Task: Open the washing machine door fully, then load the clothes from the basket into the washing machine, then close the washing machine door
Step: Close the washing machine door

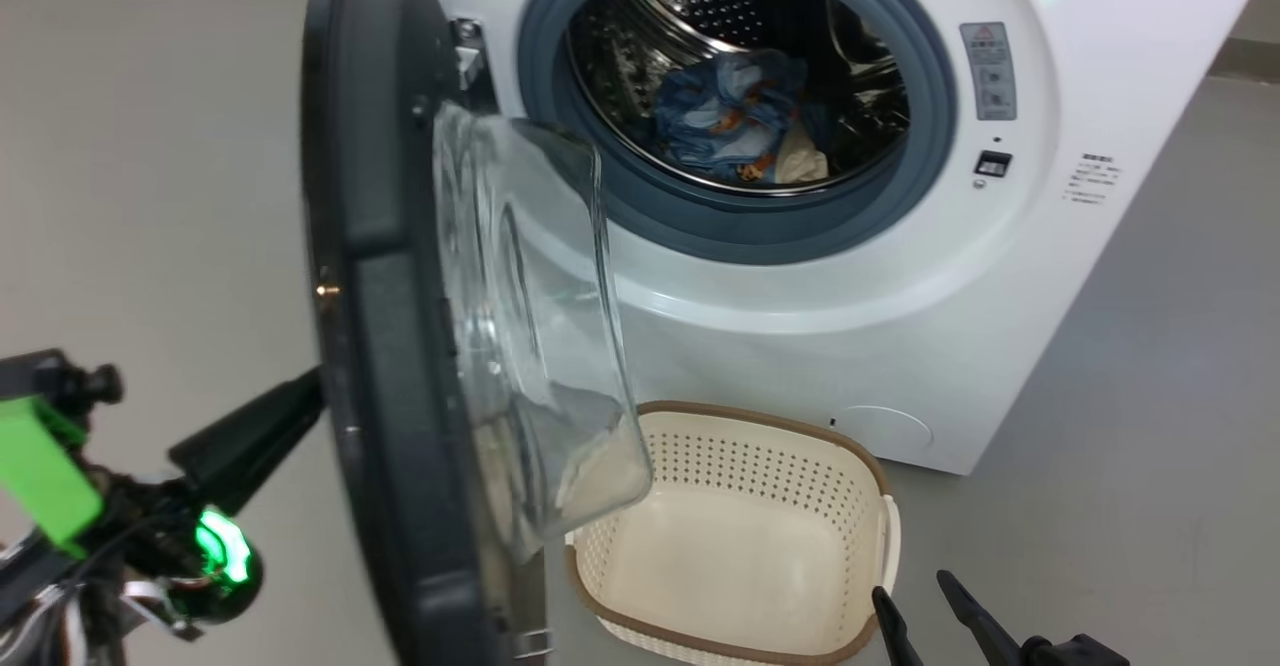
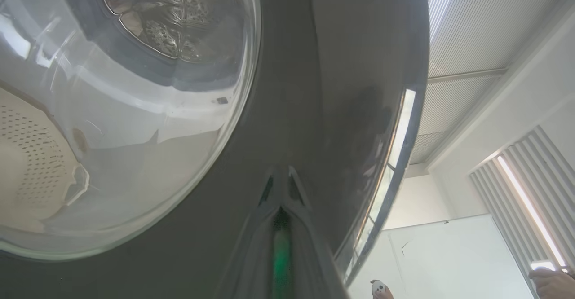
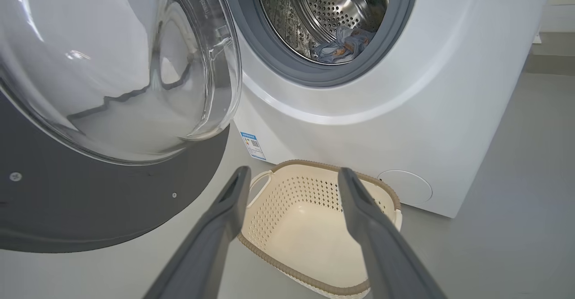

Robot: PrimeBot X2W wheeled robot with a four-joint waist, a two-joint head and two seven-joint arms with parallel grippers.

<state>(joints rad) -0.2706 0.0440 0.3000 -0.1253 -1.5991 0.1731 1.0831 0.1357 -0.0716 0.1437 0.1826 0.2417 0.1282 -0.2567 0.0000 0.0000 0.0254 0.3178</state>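
The washing machine [image 1: 800, 326] has its drum open, and the clothes [image 1: 735, 121], light blue with orange prints and a cream piece, lie inside it. The washing machine door [image 1: 370, 246] stands out edge-on, its glass bowl [image 1: 530, 326] facing the machine. My left gripper [image 1: 312, 386] is shut, tips against the door's glossy black outer face [image 2: 341, 88]; the left wrist view shows the shut left gripper [image 2: 280, 207] meeting its own reflection. My right gripper [image 1: 912, 586] is open and empty beside the basket [image 1: 760, 416], which holds nothing. The right gripper [image 3: 294, 172] frames the basket [image 3: 314, 166].
The basket sits on the grey floor [image 1: 1130, 426] just in front of the machine, beneath the door's glass bowl. A blue label [image 3: 252, 145] marks the machine's lower corner. A person's hand [image 2: 552, 281] shows beyond the door's edge. Open floor lies to the right.
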